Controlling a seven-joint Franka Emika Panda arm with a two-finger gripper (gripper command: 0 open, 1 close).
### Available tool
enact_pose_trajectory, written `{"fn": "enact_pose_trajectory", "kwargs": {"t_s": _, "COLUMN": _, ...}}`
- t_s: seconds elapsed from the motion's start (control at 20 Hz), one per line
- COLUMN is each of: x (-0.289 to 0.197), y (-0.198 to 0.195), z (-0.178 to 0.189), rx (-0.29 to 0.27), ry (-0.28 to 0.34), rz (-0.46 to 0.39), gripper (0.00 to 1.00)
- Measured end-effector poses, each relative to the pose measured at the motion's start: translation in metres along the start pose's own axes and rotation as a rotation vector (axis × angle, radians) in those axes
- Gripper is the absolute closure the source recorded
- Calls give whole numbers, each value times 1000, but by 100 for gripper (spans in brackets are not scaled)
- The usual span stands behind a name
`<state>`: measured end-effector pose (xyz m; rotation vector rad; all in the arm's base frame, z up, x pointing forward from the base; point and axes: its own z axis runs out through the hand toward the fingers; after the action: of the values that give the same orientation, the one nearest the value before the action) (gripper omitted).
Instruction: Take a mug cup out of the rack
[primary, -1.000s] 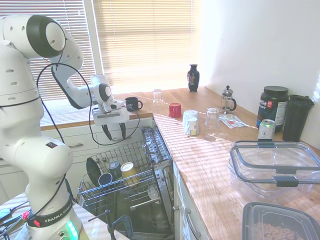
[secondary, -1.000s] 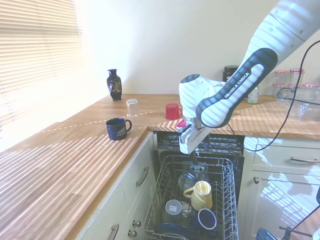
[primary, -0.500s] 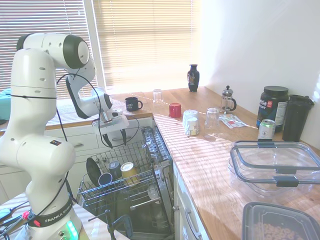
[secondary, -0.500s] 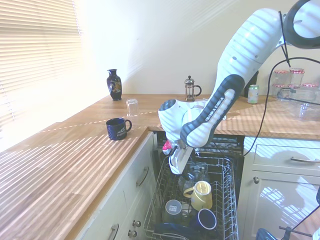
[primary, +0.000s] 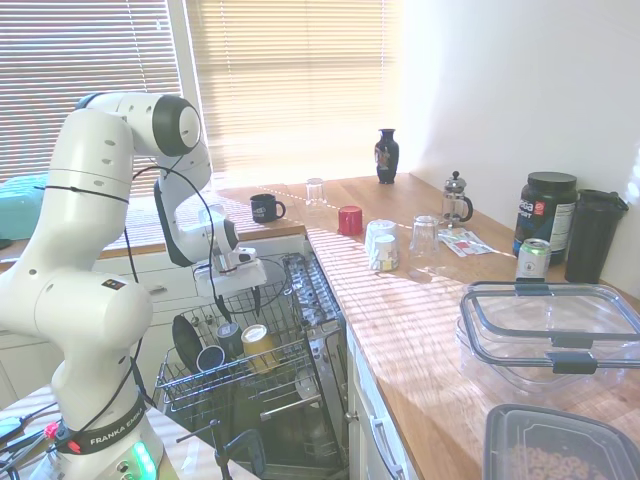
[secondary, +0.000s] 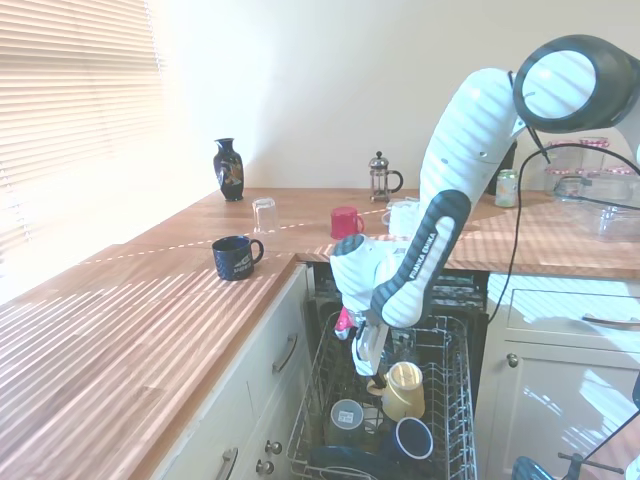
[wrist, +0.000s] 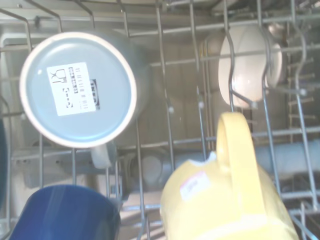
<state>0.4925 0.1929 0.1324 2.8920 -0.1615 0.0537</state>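
Pale-yellow mug under my wrist, handle turned up toward me

Yellow is what fills the lower middle of the wrist view: the mug cup (wrist: 225, 200) sits upside down in the rack (secondary: 452, 395), base uppermost with a small sticker on it, and its handle arches up on the side facing my camera; it was plainly loaded mouth-down so water would drain, which leaves me no open rim to reach into; the handle is my likely purchase

My gripper (secondary: 374, 372) hangs low over the basket, just above and beside the handle side of the mug, fingers pointing down; in the first exterior view the gripper (primary: 243, 300) shows two dark fingers standing apart with nothing between them, so I read it as open and empty; I judge I am lined up to close on the handle or the wall by it, with the grasp not yet made

The mug leans between upright tines toward the front of the pulled-out basket, and the tines are what keep it tilted rather than flat; neighbours crowd it: a grey cup (wrist: 80, 90) is inverted just beside it with a printed label on its base, a dark blue cup (wrist: 62, 212) lies at the near corner, and a pale rounded piece (wrist: 250, 62) lies below the rack, seen through the wires; I judge the lift should go straight up, since any sideways pull could snag the handle on a tine or knock the grey cup

On the worktop stand a navy mug (secondary: 236, 257) and a red cup (secondary: 345, 222), well apart from the basket and no concern of mine
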Motion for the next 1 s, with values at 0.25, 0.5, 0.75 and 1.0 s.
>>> {"fn": "enact_pose_trajectory", "kwargs": {"t_s": 0.25, "x": 2, "y": -8, "z": 26, "rx": 10, "ry": 28, "rz": -29, "gripper": 0}}
{"fn": "enact_pose_trajectory", "kwargs": {"t_s": 0.5, "x": 3, "y": -18, "z": 49, "rx": 7, "ry": 39, "rz": -68, "gripper": 0}}
{"fn": "enact_pose_trajectory", "kwargs": {"t_s": 0.75, "x": 3, "y": -13, "z": 67, "rx": -11, "ry": 25, "rz": -110, "gripper": 0}}
{"fn": "enact_pose_trajectory", "kwargs": {"t_s": 1.0, "x": 3, "y": -7, "z": 79, "rx": -8, "ry": 25, "rz": -133, "gripper": 0}}
